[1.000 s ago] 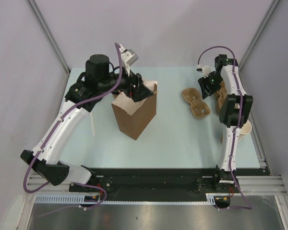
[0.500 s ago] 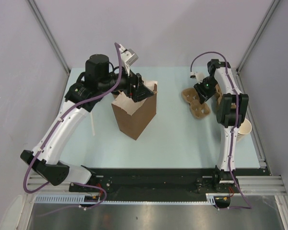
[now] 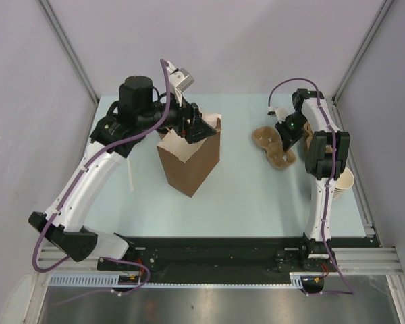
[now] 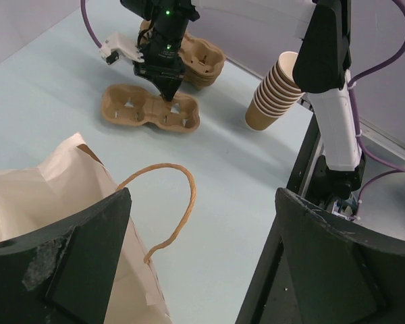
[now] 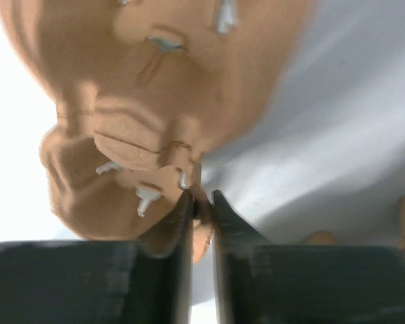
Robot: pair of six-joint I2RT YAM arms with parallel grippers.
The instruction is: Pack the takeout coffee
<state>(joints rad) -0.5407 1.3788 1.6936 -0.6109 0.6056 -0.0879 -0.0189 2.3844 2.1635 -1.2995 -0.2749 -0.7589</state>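
Two risks stand out from here. First, the right pincer (image 5: pixel 200 202) is narrow and pinches only a thin wall of the pulp carrier (image 4: pixel 148 115), at the middle of its far rim. Such a small hold on soft pulp can tear or slip. If the carrier is lifted, I think it would tilt or swing, perhaps against the second carrier (image 4: pixel 204 57) lying just behind it. Second, the left pincer (image 4: pixel 202 196) is wide and holds nothing, at the mouth of the paper bag (image 3: pixel 189 165). The bag is tall and looks light, so a push at its rim may tip it. Its rope handle (image 4: pixel 160 167) loops up between the fingers and could catch one of them.

In the top view the bag stands toward 9 o'clock of the surface (image 3: pixel 256 196), the pulp carrier toward 2 o'clock, and the stack of paper cups (image 4: pixel 275 94) near 3 o'clock by the edge. Both wells of the pulp carrier are empty. The top cup of the stack shows nothing inside. The inside of the bag is hidden in every view. The takeout coffee I cannot find anywhere; it may be in the bag or behind an arm, and I cannot tell which.
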